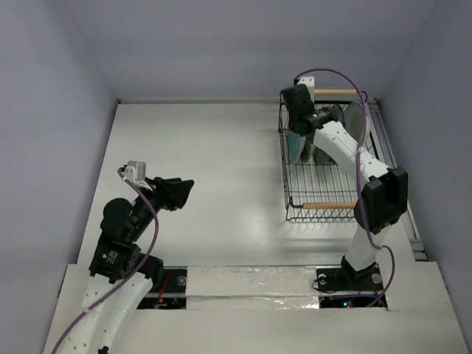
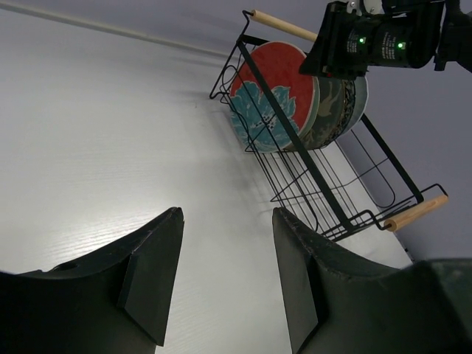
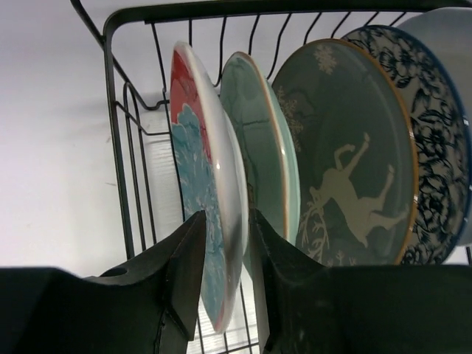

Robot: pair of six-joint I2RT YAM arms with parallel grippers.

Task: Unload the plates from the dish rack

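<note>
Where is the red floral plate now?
Right wrist view: the red floral plate stands on edge, leftmost in the dish rack, beside a pale green plate, its rim between the jaws of the right gripper.

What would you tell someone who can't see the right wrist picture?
The right end effector straddles the rim of a red-and-teal flowered plate standing in a black wire dish rack. Four more plates stand beside it.

Red flowered plate [image 3: 193, 169]: lower rim visible between the right end effector's fingers; contact not discernible.
Blue-rimmed white plate [image 3: 451, 44]: running off the right edge.
Dish rack [image 1: 286, 169], top view: right arm [image 1: 343, 144] covering most plates [image 1: 355, 119], patterns unreadable.
</note>
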